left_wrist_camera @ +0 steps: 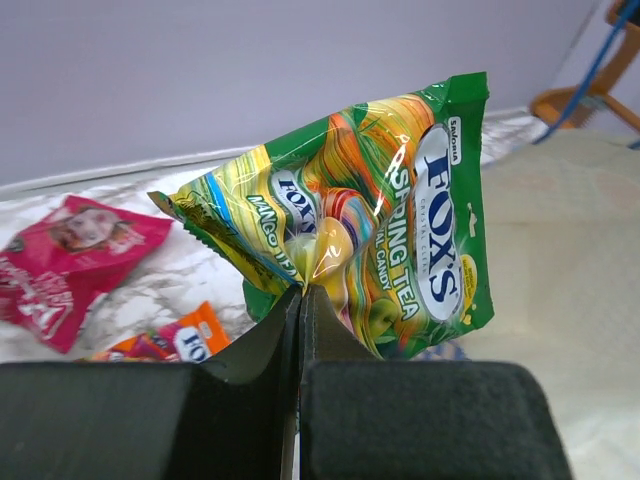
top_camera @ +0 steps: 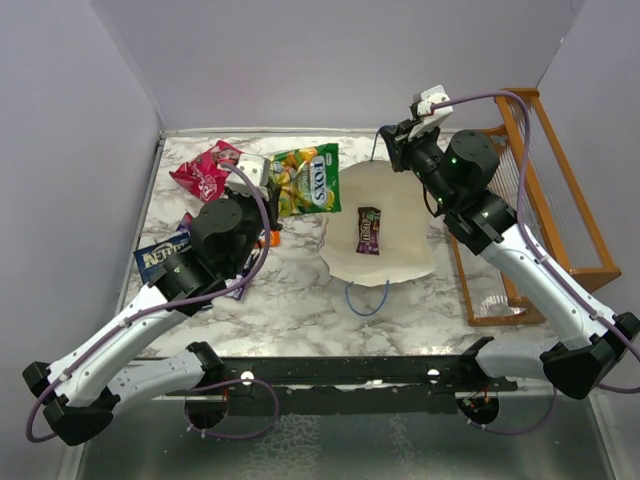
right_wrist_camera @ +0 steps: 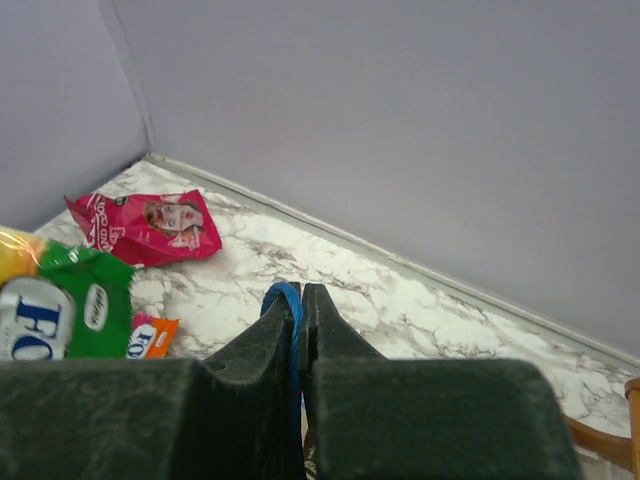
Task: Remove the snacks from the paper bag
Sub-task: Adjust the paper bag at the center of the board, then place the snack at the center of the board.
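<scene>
Left gripper (left_wrist_camera: pixel 300 297) pinches the seemingly light, slippery Fox's candy packet (left_wrist_camera: pixel 385 225) by its edge; right gripper (right_wrist_camera: pixel 300 297) nips the cord handle (right_wrist_camera: pixel 283 302) of the paper bag (top_camera: pixel 400 205).

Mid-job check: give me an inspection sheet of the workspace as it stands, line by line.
Surface: marble table, no spills seen.
Job's things: paper bag at centre, purple packet on or in it, cannot tell which; pink bag, dark blue bag and orange pack out on the table.
Clutter: orange wooden rack at the right edge.
Grippers: left gripper shut on green Fox's packet; right gripper shut on the bag's blue cord handle.
Cables: purple cables run along both arms.
Surroundings: plain lilac walls.
</scene>
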### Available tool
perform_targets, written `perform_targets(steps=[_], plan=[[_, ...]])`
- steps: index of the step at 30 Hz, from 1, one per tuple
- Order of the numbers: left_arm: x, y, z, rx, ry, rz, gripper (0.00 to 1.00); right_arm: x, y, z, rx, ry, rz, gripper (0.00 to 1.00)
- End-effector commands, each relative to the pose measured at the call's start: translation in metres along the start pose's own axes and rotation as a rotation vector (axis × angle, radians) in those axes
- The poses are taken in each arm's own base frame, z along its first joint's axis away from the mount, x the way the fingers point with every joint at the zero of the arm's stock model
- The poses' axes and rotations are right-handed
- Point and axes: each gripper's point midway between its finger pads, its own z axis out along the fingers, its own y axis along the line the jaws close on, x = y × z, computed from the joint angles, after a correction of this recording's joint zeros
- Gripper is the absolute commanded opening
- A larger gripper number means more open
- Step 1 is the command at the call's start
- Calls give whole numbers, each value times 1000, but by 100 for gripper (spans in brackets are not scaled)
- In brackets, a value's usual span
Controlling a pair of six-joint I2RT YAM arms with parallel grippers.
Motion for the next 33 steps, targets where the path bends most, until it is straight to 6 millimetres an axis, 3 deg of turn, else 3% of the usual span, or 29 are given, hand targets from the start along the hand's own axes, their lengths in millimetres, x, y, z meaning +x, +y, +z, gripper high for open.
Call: perform_targets(steps=[1, 6, 9, 19, 23, 27, 29, 33], plan=[[-31, 47, -24, -211, -59, 36, 0, -20, -8, -8, 34, -67, 5, 2], [-50, 82, -48, -375, -94, 43, 0, -13, -10, -4, 47, -46, -12, 2], [-44, 97, -55, -464, -84, 63, 0, -13, -13, -3, 62, -41, -22, 2], [33, 124, -60, -651, 59, 92, 0, -29, -30, -14, 136, -72, -58, 2], [83, 124, -55, -667, 103, -24, 0, -40, -29, -23, 126, -117, -42, 2], [134, 126, -36, -637, 177, -133, 0, -46, -20, -28, 71, -143, -40, 2], [155, 138, -24, -641, 226, -177, 0, -46, -17, -30, 56, -146, -38, 2], [170, 161, 1, -635, 286, -244, 0, -46, -15, -31, 39, -137, -30, 2]])
